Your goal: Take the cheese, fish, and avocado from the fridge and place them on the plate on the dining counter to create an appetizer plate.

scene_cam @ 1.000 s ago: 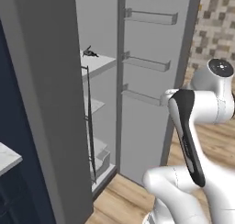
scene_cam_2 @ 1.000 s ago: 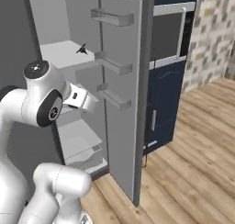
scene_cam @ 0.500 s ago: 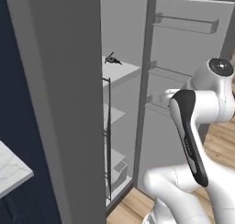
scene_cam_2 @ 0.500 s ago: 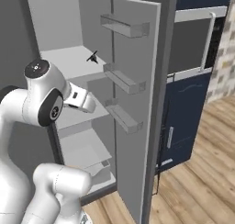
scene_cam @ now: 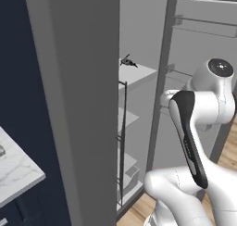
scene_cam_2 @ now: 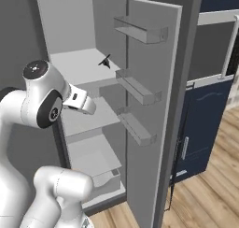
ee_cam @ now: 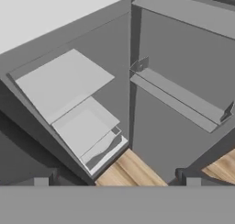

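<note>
Currently the fridge (scene_cam_2: 93, 54) stands open, gripper (ee_cam: 117, 179) near the lower shelves, jaws wide, nothing held. A small dark item (scene_cam_2: 105, 61), perhaps the fish, is seen on the upper shelf; its long axis cannot be told. Cheese and avocado are not made out. Risk: the door racks (scene_cam_2: 135, 89) could be clipped on reaching upward.

You're looking at the open fridge (scene_cam_2: 70, 31) with its pale grey shelves. A small dark object (scene_cam_2: 105, 61), too tiny to identify, lies on the upper shelf (scene_cam_2: 79, 66). Below it, the middle shelf (scene_cam_2: 86, 119) and the bottom drawer (scene_cam_2: 95, 164) look bare.
</note>
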Robot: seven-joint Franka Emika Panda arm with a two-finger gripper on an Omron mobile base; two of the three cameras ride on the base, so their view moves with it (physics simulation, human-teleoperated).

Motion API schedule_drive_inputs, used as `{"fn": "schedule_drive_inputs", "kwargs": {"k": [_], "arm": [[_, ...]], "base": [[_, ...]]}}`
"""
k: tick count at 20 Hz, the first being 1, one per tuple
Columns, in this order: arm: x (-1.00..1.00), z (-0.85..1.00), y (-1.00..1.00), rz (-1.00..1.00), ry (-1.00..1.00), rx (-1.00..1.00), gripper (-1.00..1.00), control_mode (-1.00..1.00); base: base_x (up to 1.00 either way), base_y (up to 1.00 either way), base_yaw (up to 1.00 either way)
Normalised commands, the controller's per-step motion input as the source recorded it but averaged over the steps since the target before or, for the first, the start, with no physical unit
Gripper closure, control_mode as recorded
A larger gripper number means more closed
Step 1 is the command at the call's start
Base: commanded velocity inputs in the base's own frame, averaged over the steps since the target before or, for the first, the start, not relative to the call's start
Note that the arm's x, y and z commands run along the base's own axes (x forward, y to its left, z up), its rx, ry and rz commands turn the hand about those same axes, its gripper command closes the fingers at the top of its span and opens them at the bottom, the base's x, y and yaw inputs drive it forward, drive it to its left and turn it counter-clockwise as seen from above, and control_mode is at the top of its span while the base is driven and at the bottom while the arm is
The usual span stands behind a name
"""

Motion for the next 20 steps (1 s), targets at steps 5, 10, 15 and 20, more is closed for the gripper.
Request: {"fn": "schedule_drive_inputs", "kwargs": {"k": [5, 10, 15, 20], "arm": [[0.0, 0.0, 0.0, 0.0, 0.0, 0.0, -1.0, 1.0], [0.0, 0.0, 0.0, 0.0, 0.0, 0.0, -1.0, 1.0], [0.0, 0.0, 0.0, 0.0, 0.0, 0.0, -1.0, 1.0], [0.0, 0.0, 0.0, 0.0, 0.0, 0.0, -1.0, 1.0]], "base": [[0.11, -0.23, 0.11], [0.3, -0.37, 0.13], [0.51, -0.48, 0.08], [0.69, 0.14, 0.04]]}}
